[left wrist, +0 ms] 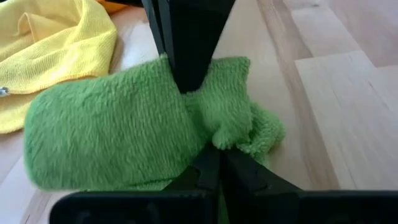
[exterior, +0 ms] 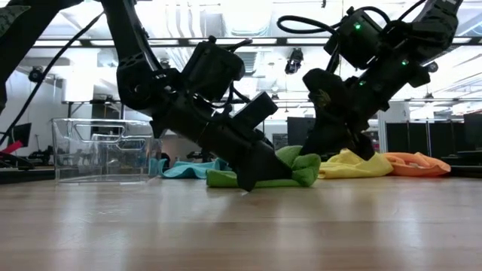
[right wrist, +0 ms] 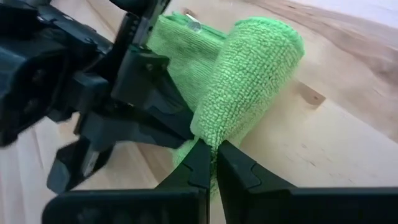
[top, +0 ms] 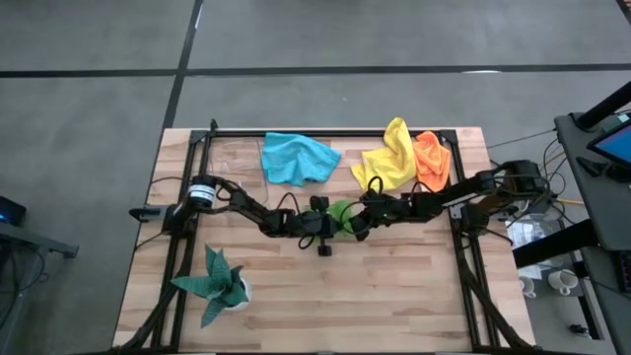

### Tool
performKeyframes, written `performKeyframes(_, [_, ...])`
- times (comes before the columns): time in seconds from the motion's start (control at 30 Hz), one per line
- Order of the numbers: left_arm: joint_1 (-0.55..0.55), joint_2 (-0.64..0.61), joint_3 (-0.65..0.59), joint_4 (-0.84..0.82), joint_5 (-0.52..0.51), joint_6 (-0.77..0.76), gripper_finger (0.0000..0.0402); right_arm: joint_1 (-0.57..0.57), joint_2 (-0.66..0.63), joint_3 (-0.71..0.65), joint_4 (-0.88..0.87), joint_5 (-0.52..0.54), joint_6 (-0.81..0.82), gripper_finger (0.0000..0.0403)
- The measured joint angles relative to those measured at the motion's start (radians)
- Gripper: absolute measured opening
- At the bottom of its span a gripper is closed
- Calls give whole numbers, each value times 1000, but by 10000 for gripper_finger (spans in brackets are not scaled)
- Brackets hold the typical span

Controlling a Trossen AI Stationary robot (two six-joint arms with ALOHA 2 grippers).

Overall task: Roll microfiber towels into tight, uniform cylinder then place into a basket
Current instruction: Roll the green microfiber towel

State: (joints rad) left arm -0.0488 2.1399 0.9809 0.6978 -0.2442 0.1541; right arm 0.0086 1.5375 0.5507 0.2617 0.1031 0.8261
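Both claws, left [left wrist: 214, 163] and right [right wrist: 213, 160], pinch the green towel [top: 340, 215] mid-surface, so I'd keep tension even while rolling.

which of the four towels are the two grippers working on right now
The lime green towel at mid-table: left gripper and right gripper are both shut on it. Blue, yellow and orange lie untouched behind.

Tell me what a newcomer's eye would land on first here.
Mid-table, the lime green microfiber towel, partly rolled, is pinched from opposite sides by the shut left gripper and shut right gripper. Behind it along the far edge lie the bright blue towel, yellow towel and orange towel, all unrolled.
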Motion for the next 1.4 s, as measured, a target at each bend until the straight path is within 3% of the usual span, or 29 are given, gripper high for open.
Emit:
performKeyframes(0.27, [4,2,16,-8,-14,-27,0,0,33,46,3,10,0,9])
performKeyframes(0.6, [3,4,34,-10,-130,-94,0,-5,68,64,47,63,-5,9])
performKeyframes(1.4, [-18,-114,26,-193,-130,-89,0,-23,68,61,29,57,-71,9])
